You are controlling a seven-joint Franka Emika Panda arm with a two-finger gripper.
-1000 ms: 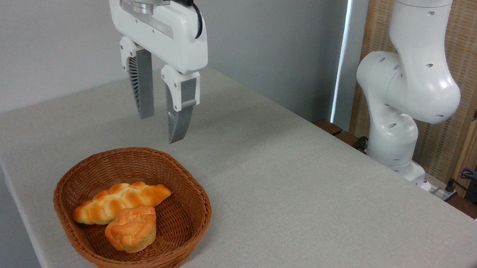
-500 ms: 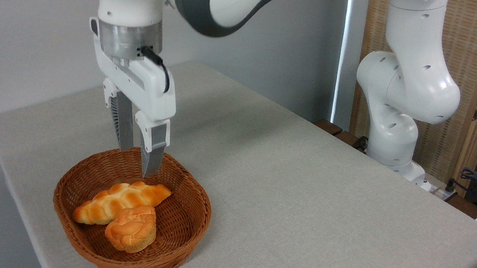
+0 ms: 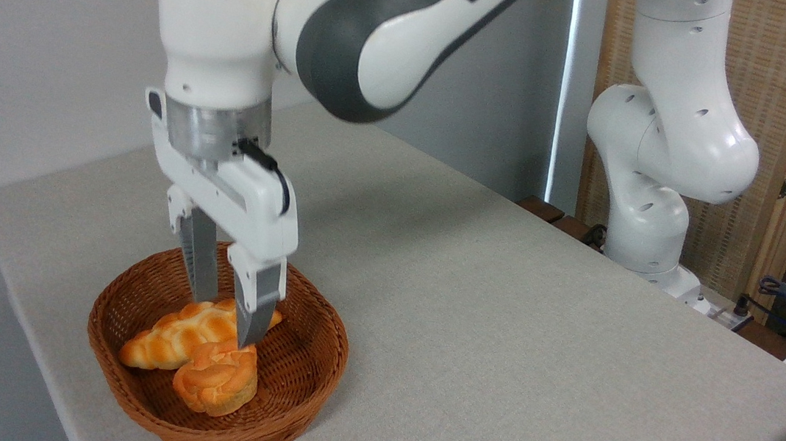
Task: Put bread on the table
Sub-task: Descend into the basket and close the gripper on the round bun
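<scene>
I note the long braided golden loaf [image 3: 184, 333] crowding the small orange bun [image 3: 217, 378] in the brown wicker basket [image 3: 314, 359]; my two-finger gripper [image 3: 228, 320] hangs fully open, empty, its tips at the loaf.

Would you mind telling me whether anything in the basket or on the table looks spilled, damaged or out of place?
Nothing stands out. The bread and the braided loaf lie whole in the upright wicker basket, which stands on the table. The open gripper hangs just above them. I see no crumbs or spills.

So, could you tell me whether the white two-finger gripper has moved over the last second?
Yes. The white two-finger gripper has come down into the brown wicker basket, from well above its rim.
</scene>
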